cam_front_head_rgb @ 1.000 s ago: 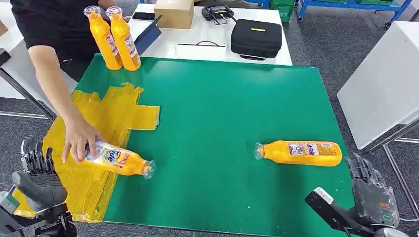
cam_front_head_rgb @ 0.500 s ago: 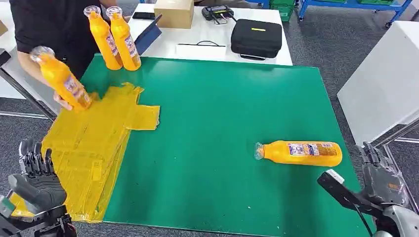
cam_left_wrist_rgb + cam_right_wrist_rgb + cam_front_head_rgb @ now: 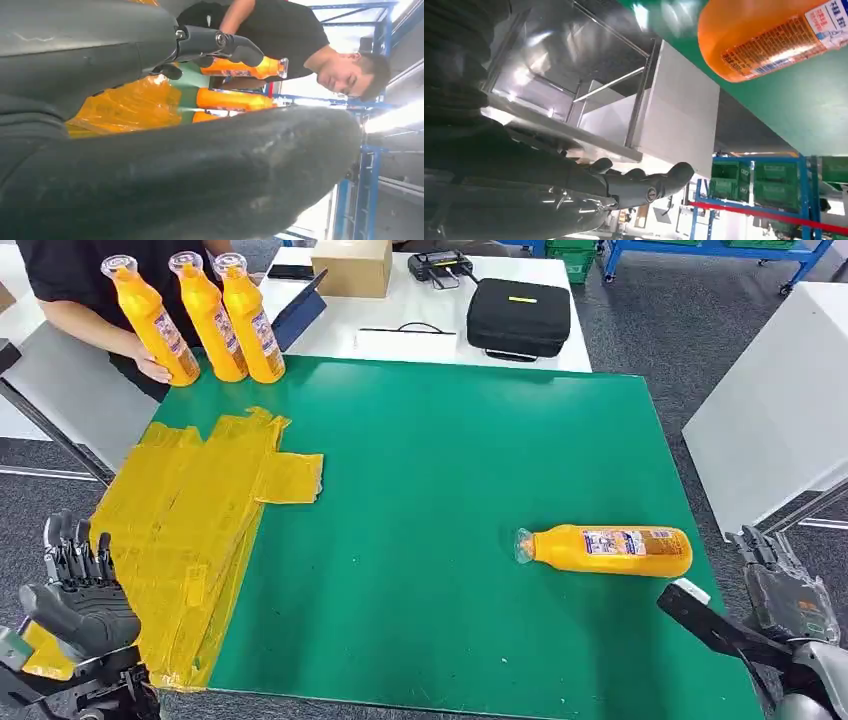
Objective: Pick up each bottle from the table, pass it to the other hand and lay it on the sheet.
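Left hand (image 3: 80, 600) and right hand (image 3: 790, 595) open, empty; orange-filled plastic bottle (image 3: 605, 549) lies sideways on green table (image 3: 440, 460); three stand upright far-left.

Head view high, looking forward and down over the counter (image 3: 450, 490), left wrist view close behind left hand (image 3: 175, 185), turned sideways, right wrist view close, sharing the lying bottle (image 3: 610, 550) with head view

A green surface (image 3: 430, 470) carries a crinkled yellow sheet (image 3: 190, 530) along its left side, one orange bottle (image 3: 606, 550) lying on its side near the right edge, and three upright bottles (image 3: 205, 318) at the far left corner.
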Controlling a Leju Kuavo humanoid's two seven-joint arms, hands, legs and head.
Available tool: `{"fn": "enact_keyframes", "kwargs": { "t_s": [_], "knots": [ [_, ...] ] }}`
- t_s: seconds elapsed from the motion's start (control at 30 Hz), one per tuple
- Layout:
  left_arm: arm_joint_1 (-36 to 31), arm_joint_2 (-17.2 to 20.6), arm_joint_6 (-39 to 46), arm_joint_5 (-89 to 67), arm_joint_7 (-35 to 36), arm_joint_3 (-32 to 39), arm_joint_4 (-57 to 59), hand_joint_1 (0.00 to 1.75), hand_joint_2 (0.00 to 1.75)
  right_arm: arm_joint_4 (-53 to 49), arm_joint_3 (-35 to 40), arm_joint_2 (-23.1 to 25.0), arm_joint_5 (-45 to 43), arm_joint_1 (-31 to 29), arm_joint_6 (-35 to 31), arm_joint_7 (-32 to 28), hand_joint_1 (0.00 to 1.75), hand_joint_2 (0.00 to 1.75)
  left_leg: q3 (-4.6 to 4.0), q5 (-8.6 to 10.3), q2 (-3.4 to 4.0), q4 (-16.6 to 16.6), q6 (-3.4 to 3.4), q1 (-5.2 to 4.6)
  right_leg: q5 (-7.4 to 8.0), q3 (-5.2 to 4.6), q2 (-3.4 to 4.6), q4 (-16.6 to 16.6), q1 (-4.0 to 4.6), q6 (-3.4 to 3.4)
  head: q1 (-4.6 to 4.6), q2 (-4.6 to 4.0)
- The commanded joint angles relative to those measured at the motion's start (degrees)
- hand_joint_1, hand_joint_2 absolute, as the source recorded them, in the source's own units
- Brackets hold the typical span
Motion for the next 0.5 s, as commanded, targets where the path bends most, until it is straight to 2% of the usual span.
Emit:
{"fn": "enact_keyframes", "kwargs": {
  "t_s": [0.03,0.23,0.33,0.5],
  "knots": [
    [-3.5,1.7,1.0,1.8,0.3,-2.0,4.9,0.0,0.0,11.3,7.7,-4.7,-1.1,-7.5,1.1,0.5,0.0,1.75,0.42,-0.11,0.29,0.0,-0.17,0.02,-0.02,0.39,-0.13,-0.1,0.09,-0.16,0.0,0.0],
    [-4.2,1.5,1.1,1.8,0.3,-2.4,5.3,0.0,0.0,12.2,8.7,-4.5,-0.8,-8.4,1.2,1.0,0.0,1.75,0.17,0.07,0.09,-0.1,0.01,-0.04,0.08,0.17,-0.11,-0.1,0.01,0.01,0.0,0.0],
    [-4.3,1.7,1.0,1.9,0.4,-2.6,5.6,0.0,0.0,12.5,9.1,-4.6,-0.7,-8.8,1.3,1.1,0.0,1.75,0.31,0.0,0.16,0.0,-0.05,-0.02,0.03,0.3,-0.16,-0.1,0.05,-0.05,0.0,0.0],
    [-6.3,1.3,1.2,2.2,0.6,-3.5,6.7,0.0,0.0,15.3,11.7,-5.2,-0.1,-12.5,1.6,1.7,0.0,1.75,0.45,-0.04,0.27,0.0,-0.11,-0.02,0.02,0.42,-0.18,-0.1,0.07,-0.1,0.0,0.0]
  ]
}}
